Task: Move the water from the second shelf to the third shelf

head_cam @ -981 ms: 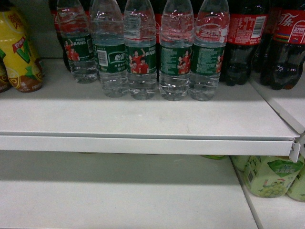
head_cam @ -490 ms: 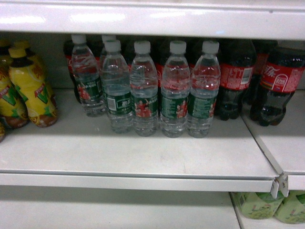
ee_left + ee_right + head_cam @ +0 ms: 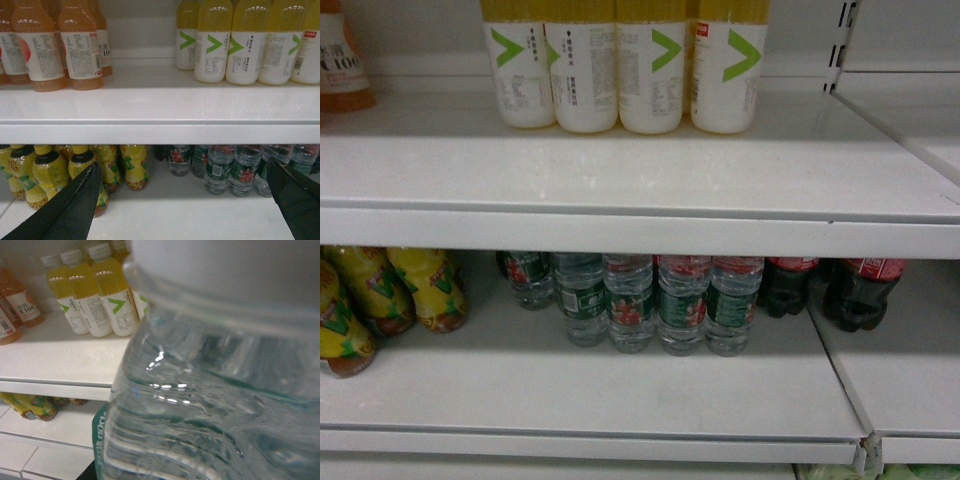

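Note:
A clear ribbed water bottle [image 3: 210, 390] with a green label edge fills the right wrist view, hanging in front of the shelves. My right gripper is shut on it, its fingers hidden behind the bottle. Several more water bottles [image 3: 632, 300] stand in a row on the lower shelf [image 3: 600, 395], also seen as water bottles [image 3: 235, 167] in the left wrist view. My left gripper [image 3: 185, 200] is open and holds nothing, level with that lower shelf, left of the water row. Neither gripper shows in the head view.
The upper shelf [image 3: 640, 175] carries yellow-and-white bottles [image 3: 620, 70] at the back and an orange drink [image 3: 340, 60] at the far left. Below, yellow tea bottles [image 3: 390, 295] stand left of the water and dark cola bottles [image 3: 830, 290] to the right.
The head view has risen: the shelf with the water has dropped to the lower half of the frame, and the shelf above with yellow-and-white bottles has come into view.

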Motion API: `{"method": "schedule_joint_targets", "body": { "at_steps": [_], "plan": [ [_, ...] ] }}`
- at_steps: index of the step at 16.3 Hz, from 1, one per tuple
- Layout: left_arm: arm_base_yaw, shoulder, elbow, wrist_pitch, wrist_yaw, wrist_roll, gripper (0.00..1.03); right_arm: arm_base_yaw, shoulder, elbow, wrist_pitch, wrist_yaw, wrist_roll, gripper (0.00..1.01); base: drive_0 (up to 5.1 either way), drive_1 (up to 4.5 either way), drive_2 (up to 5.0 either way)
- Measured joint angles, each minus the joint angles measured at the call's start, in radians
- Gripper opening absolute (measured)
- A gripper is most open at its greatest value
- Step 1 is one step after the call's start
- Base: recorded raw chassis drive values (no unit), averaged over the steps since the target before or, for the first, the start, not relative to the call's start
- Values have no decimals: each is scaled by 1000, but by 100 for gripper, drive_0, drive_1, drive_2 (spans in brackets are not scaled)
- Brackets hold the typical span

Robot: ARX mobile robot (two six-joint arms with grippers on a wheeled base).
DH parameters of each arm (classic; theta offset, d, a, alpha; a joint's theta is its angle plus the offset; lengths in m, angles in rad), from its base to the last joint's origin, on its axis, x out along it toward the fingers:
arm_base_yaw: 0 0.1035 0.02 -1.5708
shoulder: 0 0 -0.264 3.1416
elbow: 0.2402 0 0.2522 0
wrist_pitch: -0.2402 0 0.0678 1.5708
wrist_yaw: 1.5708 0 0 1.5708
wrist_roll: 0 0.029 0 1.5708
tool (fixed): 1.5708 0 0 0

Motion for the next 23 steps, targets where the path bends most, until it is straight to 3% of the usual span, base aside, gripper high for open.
{"method": "schedule_joint_targets", "body": {
  "at_steps": [9,23],
  "plan": [
    [0,0,0,-4,2,0,98,-11,0,1,-5,4,0,43,0,0,0],
    [0,0,0,-5,1,0,98,-10,0,0,-8,1,0,43,-470,245,245]
  ]
}}
